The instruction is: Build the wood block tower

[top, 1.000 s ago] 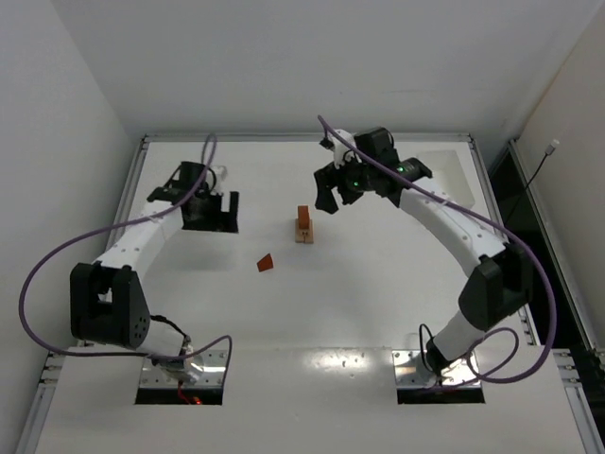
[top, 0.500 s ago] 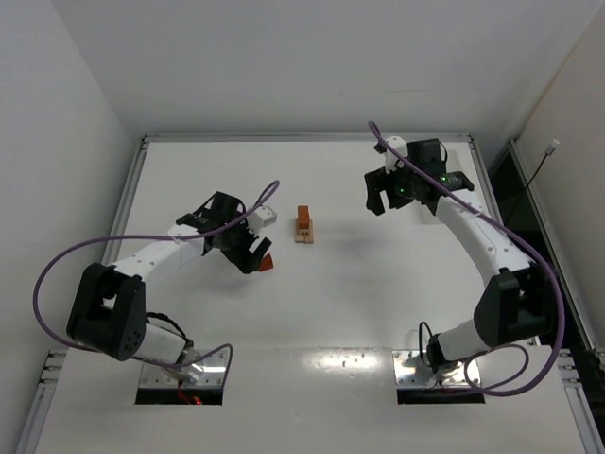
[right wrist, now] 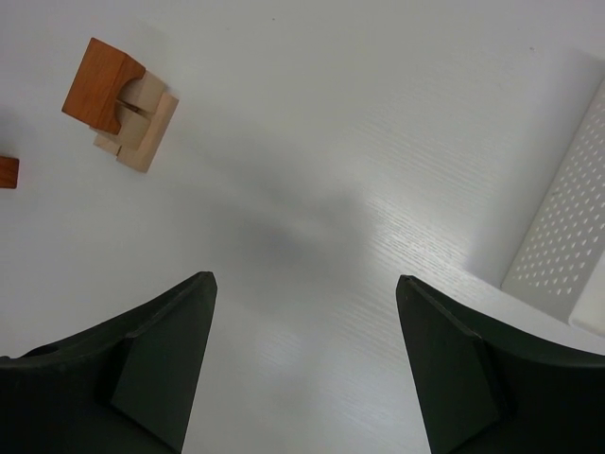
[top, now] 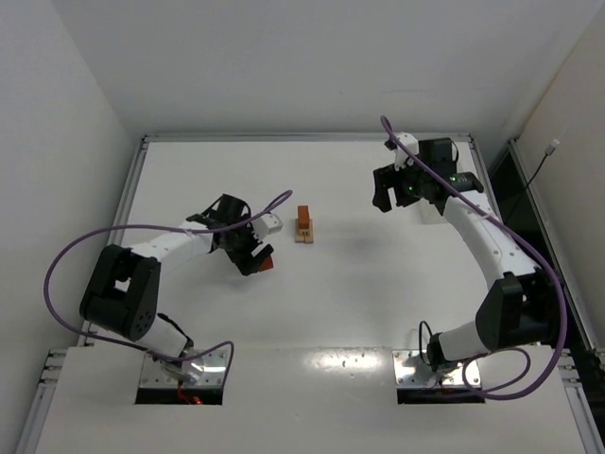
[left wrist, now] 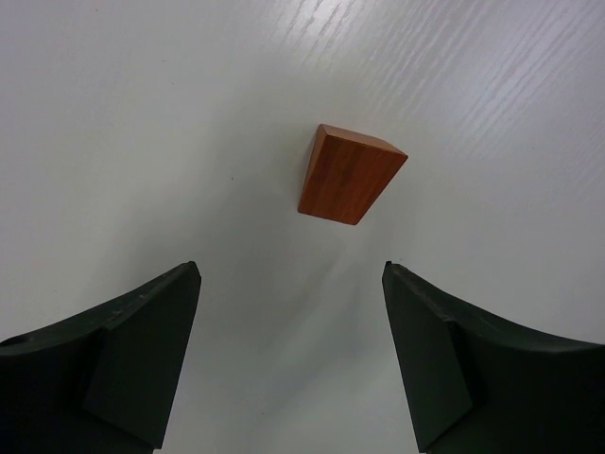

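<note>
The tower (top: pixel 303 225) stands mid-table, a reddish-brown block on pale tan blocks; it also shows in the right wrist view (right wrist: pixel 120 104). A loose reddish-brown wedge block (left wrist: pixel 349 174) lies on the table, partly hidden by the left gripper in the top view (top: pixel 267 264). My left gripper (top: pixel 253 253) is open and empty, hovering just short of the wedge, jaws wide apart (left wrist: pixel 291 284). My right gripper (top: pixel 386 196) is open and empty (right wrist: pixel 304 284), well to the right of the tower.
A white perforated tray (right wrist: pixel 567 236) lies at the back right of the table, beside the right arm (top: pixel 454 170). The table has raised metal edges (top: pixel 302 137). The arm bases sit at the near edge.
My left gripper swung from the back left down to the loose wedge. My right gripper moved away from the tower toward the back right.
</note>
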Motion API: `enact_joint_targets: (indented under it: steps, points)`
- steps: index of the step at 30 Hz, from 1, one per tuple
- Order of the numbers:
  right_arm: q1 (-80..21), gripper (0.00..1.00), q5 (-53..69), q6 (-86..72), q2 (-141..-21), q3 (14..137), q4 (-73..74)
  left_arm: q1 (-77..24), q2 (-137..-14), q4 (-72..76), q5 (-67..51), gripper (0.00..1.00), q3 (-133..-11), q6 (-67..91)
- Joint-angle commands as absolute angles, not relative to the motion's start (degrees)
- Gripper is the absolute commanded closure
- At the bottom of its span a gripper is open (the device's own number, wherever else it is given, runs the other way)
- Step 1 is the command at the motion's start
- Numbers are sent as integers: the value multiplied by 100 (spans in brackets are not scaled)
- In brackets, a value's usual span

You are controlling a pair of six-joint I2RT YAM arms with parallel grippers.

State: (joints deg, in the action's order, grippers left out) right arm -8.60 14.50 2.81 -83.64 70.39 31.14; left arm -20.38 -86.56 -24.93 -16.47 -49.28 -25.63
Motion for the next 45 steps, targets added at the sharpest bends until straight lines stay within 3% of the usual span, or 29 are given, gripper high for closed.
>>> enact_joint_targets:
  steps: [1, 32, 45]
  points:
    - [-817, 26, 1600, 211, -8314, 7058, 2936, -2092, -8824, -2268, -1767, 25, -4966, -2892]
    - [-817, 26, 1600, 211, -8473, 7163, 2936, -2504, -9729, -2742, -2276, 27, -5827, -3278]
    - [-817, 26, 1547, 158, -8525, 7163, 2883, -2558, -9967, -2689, -2048, 35, -5933, -3226]
